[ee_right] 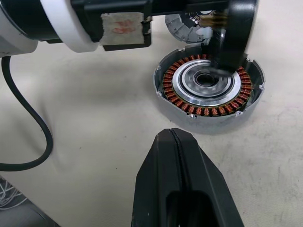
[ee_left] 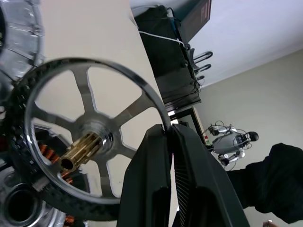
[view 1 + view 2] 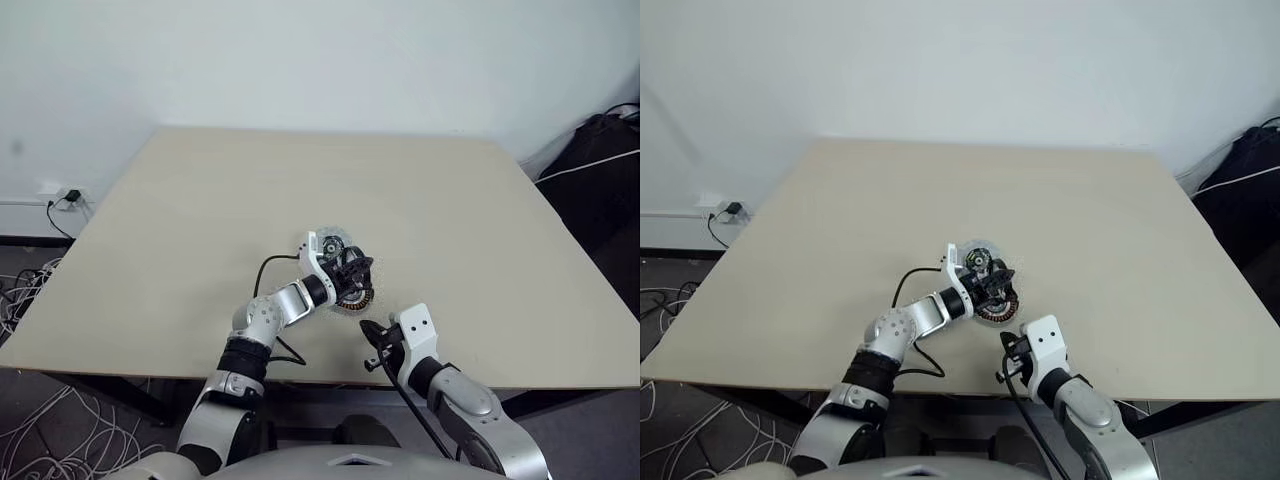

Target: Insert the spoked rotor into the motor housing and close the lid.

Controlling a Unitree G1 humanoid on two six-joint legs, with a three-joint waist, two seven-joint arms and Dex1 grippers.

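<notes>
Head cams look down over table; wrist cams close; all share motor housing

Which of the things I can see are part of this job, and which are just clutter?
Job:
- spoked rotor, held in left gripper
- motor housing on the table
- lid behind the housing

Lying about:
- cables on the floor
- black bag beside the table

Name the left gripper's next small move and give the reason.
Probably lower and level the spoked rotor onto the motor housing. The left gripper pinches its rim, holding it tilted just above the open windings, not yet seated.
</notes>
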